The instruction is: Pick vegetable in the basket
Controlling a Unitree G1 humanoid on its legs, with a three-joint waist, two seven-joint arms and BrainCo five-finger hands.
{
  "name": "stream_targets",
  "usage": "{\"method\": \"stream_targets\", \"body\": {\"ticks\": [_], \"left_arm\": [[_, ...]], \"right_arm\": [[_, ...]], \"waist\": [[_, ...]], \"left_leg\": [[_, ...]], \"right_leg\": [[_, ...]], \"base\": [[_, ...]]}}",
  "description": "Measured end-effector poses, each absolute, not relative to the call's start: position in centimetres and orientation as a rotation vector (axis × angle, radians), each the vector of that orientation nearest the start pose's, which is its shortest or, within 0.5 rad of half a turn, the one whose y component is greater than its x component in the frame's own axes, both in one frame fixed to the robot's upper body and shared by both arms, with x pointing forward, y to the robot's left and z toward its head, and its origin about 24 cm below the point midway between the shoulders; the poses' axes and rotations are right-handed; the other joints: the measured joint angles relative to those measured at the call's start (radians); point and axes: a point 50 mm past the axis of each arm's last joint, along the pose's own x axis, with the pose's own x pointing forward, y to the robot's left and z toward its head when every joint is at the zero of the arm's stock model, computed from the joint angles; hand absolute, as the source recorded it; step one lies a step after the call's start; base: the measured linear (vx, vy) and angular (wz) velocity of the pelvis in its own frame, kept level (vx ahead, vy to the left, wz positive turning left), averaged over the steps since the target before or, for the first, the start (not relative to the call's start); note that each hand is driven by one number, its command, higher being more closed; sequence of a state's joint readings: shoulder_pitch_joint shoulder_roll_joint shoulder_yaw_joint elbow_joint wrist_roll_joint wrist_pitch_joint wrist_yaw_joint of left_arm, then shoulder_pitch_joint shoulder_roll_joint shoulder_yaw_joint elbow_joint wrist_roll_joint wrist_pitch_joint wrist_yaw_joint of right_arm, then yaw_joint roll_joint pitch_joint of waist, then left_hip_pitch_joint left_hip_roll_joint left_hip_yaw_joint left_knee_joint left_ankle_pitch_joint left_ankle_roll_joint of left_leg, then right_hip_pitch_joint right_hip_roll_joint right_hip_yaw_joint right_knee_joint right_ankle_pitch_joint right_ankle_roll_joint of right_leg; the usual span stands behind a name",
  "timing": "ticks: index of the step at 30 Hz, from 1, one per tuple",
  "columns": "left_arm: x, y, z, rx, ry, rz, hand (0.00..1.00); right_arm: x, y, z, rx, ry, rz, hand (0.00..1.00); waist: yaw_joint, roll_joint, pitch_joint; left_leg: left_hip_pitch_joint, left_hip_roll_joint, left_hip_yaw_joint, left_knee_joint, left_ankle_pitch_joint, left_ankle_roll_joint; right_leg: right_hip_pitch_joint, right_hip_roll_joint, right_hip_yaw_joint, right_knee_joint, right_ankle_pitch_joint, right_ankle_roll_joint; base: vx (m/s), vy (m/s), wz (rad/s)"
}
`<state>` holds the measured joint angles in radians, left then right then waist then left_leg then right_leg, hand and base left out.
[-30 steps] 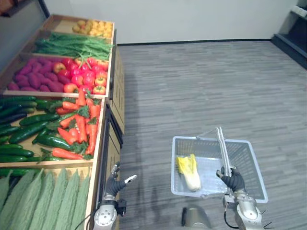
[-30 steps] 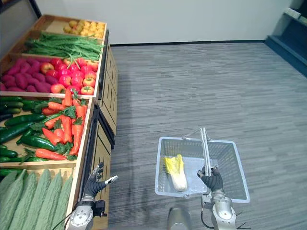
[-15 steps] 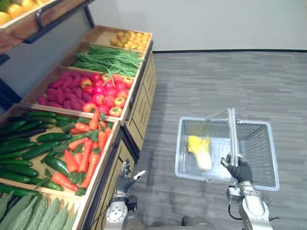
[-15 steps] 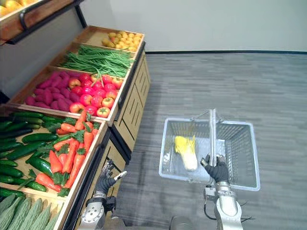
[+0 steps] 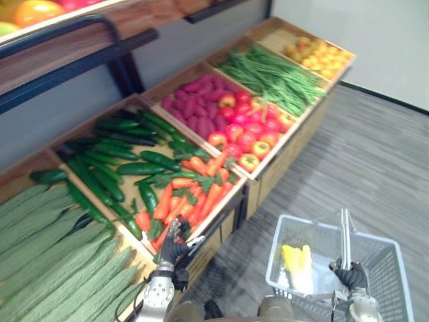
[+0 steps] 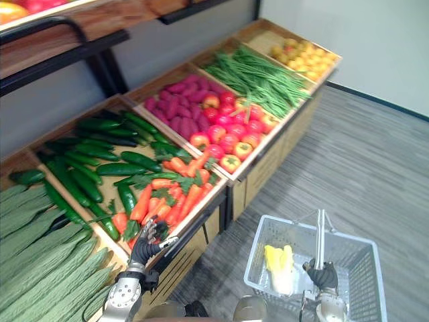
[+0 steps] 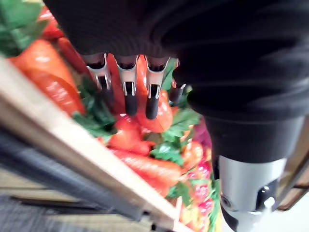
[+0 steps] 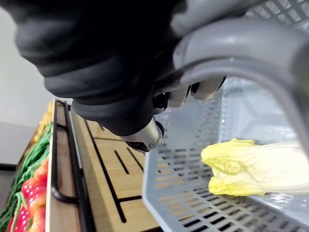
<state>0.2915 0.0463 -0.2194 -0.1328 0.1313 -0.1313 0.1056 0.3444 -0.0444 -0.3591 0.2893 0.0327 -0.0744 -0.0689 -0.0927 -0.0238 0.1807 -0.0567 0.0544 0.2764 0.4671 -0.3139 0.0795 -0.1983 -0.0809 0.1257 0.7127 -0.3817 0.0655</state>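
Left hand [image 5: 175, 244], fingers [image 7: 130, 96] loosely spread and empty, hovers by carrots [image 5: 186, 196] at its 12 o'clock, long axes toward 1 o'clock; right hand [image 5: 350, 275] clasps basket handle [image 5: 345, 231].

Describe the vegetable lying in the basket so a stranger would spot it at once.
Right of the wooden produce stand, a grey mesh basket hangs from the right hand. Inside it, at the side nearer the stand, lies a napa cabbage: the basket's sole item, yellow leaves, pale white base.

cabbage [image 5: 297, 267] in basket [image 5: 389, 282], right of stand [image 5: 281, 144]
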Motion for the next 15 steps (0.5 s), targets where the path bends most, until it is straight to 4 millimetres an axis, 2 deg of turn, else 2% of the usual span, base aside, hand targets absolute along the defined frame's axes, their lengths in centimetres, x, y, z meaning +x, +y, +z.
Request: {"method": "stream_targets", "body": {"ticks": [1, 2, 3, 4, 7, 10, 12, 15], "left_arm": [[19.4, 12.0, 2.9, 0.118, -0.027, -0.074, 0.0], [19.4, 11.5, 4.3, 0.112, -0.092, -0.112, 0.0], [19.5, 11.0, 4.6, 0.088, -0.112, -0.141, 0.0], [19.4, 10.4, 4.9, 0.057, -0.126, -0.167, 0.0], [19.8, 10.4, 6.1, 0.025, -0.186, -0.159, 0.0], [19.9, 10.7, 6.1, -0.002, -0.184, -0.126, 0.0], [19.9, 11.0, 6.2, -0.001, -0.185, -0.113, 0.0], [20.1, 12.1, 6.1, 0.045, -0.185, -0.066, 0.0]], "right_arm": [[11.6, -26.3, -7.1, -0.034, 0.529, -0.539, 1.0], [11.1, -26.1, -7.3, -0.014, 0.535, -0.55, 1.0], [10.3, -26.5, -7.8, -0.001, 0.567, -0.586, 1.0], [9.0, -27.1, -8.3, 0.016, 0.603, -0.639, 1.0], [7.8, -27.7, -9.0, 0.039, 0.645, -0.674, 1.0], [8.2, -27.2, -9.3, 0.069, 0.648, -0.658, 1.0], [8.3, -27.1, -9.3, 0.072, 0.647, -0.657, 1.0], [8.4, -27.0, -9.3, 0.078, 0.645, -0.642, 1.0]], "waist": [[-0.002, -0.008, -0.001], [0.006, -0.042, -0.009], [0.009, -0.041, -0.007], [0.032, -0.019, -0.022], [0.049, 0.003, -0.032], [0.06, 0.009, -0.034], [0.076, 0.007, -0.035], [0.082, 0.001, -0.037]], "left_leg": [[-0.007, 0.0, -0.022, 0.019, -0.01, -0.01], [-0.032, -0.011, -0.059, 0.071, -0.038, -0.041], [-0.049, 0.006, -0.097, 0.106, -0.058, -0.059], [-0.058, 0.025, -0.123, 0.109, -0.057, -0.074], [-0.08, 0.059, -0.136, 0.087, -0.032, -0.116], [-0.057, 0.081, -0.136, 0.068, -0.021, -0.13], [-0.05, 0.08, -0.139, 0.06, -0.017, -0.13], [-0.056, 0.071, -0.147, 0.054, -0.007, -0.129]], "right_leg": [[0.001, 0.004, 0.023, -0.044, 0.008, 0.0], [0.002, -0.011, 0.045, -0.147, 0.1, 0.036], [0.011, -0.011, 0.004, -0.126, 0.082, 0.038], [0.022, -0.003, -0.037, -0.136, 0.075, 0.024], [0.039, -0.001, -0.122, -0.161, 0.077, 0.009], [0.092, 0.007, -0.163, -0.193, 0.084, -0.002], [0.107, 0.006, -0.172, -0.205, 0.085, -0.003], [0.113, -0.002, -0.18, -0.22, 0.087, -0.006]], "base": [[0.13, -0.298, 1.3], [0.14, -0.332, 1.15], [0.2, -0.346, 1.14], [0.17, -0.26, 0.82], [0.13, -0.191, 0.7], [0.07, -0.104, 0.38], [0.03, -0.027, 0.15], [-0.03, 0.014, 0.11]]}}
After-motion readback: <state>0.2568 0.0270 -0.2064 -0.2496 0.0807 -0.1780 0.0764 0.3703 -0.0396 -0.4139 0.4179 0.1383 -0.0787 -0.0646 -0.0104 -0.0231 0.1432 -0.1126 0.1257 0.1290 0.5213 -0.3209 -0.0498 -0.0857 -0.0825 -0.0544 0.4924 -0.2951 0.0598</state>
